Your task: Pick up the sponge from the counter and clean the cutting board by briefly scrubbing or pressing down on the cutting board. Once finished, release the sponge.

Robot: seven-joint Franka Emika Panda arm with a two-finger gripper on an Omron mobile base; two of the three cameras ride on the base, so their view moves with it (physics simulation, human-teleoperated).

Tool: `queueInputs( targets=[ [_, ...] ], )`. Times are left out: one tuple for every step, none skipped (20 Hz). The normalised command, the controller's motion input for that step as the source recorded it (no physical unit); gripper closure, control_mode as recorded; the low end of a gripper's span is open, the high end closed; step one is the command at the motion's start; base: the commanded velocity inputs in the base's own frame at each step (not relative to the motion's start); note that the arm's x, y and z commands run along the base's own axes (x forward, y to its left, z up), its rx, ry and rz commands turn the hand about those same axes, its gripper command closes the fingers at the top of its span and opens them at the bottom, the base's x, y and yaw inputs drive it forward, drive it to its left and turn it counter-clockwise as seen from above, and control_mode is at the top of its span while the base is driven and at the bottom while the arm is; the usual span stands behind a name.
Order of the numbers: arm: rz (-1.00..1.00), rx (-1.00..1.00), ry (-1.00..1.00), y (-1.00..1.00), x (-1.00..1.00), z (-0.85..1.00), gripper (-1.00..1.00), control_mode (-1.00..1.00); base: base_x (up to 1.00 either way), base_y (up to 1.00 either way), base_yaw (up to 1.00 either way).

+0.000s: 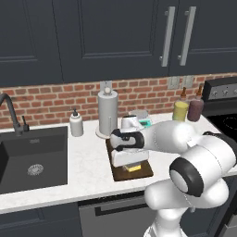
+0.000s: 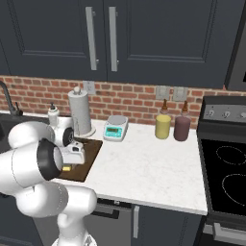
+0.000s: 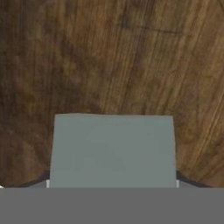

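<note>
End effector (image 1: 131, 163) clamped on sponge (image 1: 134, 167), pressing it onto cutting board (image 1: 119, 175), approx 6 o'clock of paper-towel roll (image 1: 107, 112) on counter (image 1: 88, 166).

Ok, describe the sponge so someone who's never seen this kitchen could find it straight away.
Find the tall paper towel roll against the brick wall; just in front of it a dark brown cutting board lies on the white counter. The sponge sits on that board under the end effector: a small yellow block, the board's one bright thing.

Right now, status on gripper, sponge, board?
Gripper low over cutting board, shut on sponge. Sponge's grey-green top against wood grain in hand view. Nothing in the way.
</note>
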Motion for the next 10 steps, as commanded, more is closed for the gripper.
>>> queueInputs(
  targets=[
    [0.0, 0.0, 0.17, 0.29, -0.15, 0.0, 1.0, -1.0, 0.0, 0.0, 0.0],
    [0.0, 0.0, 0.17, 0.3, -0.13, 0.0, 1.0, -1.0, 0.0, 0.0, 0.0],
    [0.0, 0.0, 0.17, 0.29, -0.13, 0.0, 1.0, -1.0, 0.0, 0.0, 0.0],
    [0.0, 0.0, 0.17, 0.29, -0.14, 0.0, 1.0, -1.0, 0.0, 0.0, 0.0],
    [0.0, 0.0, 0.16, 0.29, -0.04, 0.0, 1.0, -1.0, 0.0, 0.0, 0.0],
    [0.0, 0.0, 0.15, 0.25, 0.0, 0.0, 1.0, -1.0, 0.0, 0.0, 0.0],
    [0.0, 0.0, 0.13, 0.21, 0.0, 0.0, 1.0, -1.0, 0.0, 0.0, 0.0],
    [0.0, 0.0, 0.07, 0.11, 0.09, 0.0, 1.0, -1.0, 0.0, 0.0, 0.0],
    [0.0, 0.0, 0.02, 0.07, 0.21, 0.0, 1.0, -1.0, 0.0, 0.0, 0.0],
    [0.0, 0.0, 0.0, 0.01, 0.26, 0.0, 1.0, -1.0, 0.0, 0.0, 0.0]
  ],
)
